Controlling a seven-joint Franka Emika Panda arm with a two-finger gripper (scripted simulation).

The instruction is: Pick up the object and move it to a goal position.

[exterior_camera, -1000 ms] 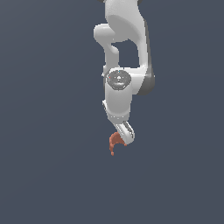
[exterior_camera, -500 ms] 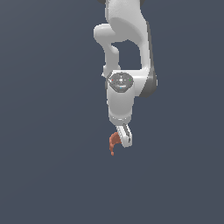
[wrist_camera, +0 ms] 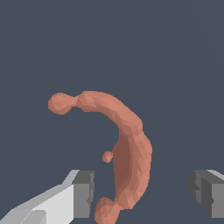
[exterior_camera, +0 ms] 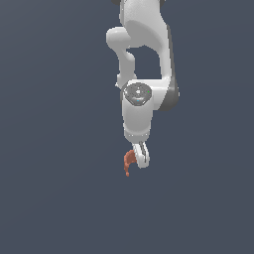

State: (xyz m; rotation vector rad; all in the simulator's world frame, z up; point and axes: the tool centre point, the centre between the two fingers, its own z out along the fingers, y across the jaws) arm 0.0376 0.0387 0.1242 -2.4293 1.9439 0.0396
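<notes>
With the white two-fingered tool spread apart and straddling the lower end of the small reddish-orange curved lump on the dark grey tabletop, centre the thick body between the pads before closing.

A white robot arm reaches down from above, its wrist pointing straight down. The hand at its tip has both dark-padded fingers spread wide apart, gripping nothing.
</notes>
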